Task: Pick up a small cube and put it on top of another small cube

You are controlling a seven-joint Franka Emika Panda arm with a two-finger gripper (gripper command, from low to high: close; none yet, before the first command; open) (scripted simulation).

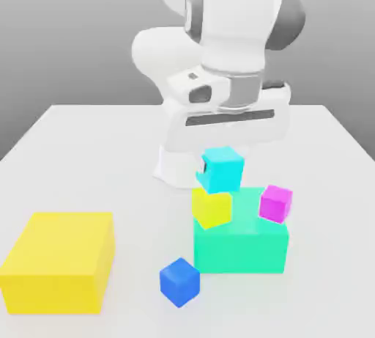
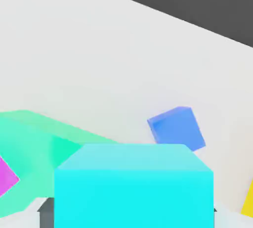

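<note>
Big yellow block [image 1: 58, 259]: it lies on the white table [image 1: 95, 153] at the exterior view's left, well apart from the other things.
Dark blue cube [image 1: 179, 281]: it sits on the table, turned a little, near the front corner of the green block.
Yellow cube [image 1: 212, 207]: it stands at the left edge of the green block [image 1: 242, 248] in the exterior view; whether it rests on the block or just beside it I cannot tell.
Cyan cube [image 1: 220, 169]: it is in the air above the yellow cube, close to it, a little to the right and tilted.
Gripper [image 1: 218, 155]: it is clamped on the cyan cube; in the hand view the dark fingertips [image 2: 45, 211] press its two sides.
Magenta cube [image 1: 275, 203]: it sits on top of the green block, near its right back corner.
</note>
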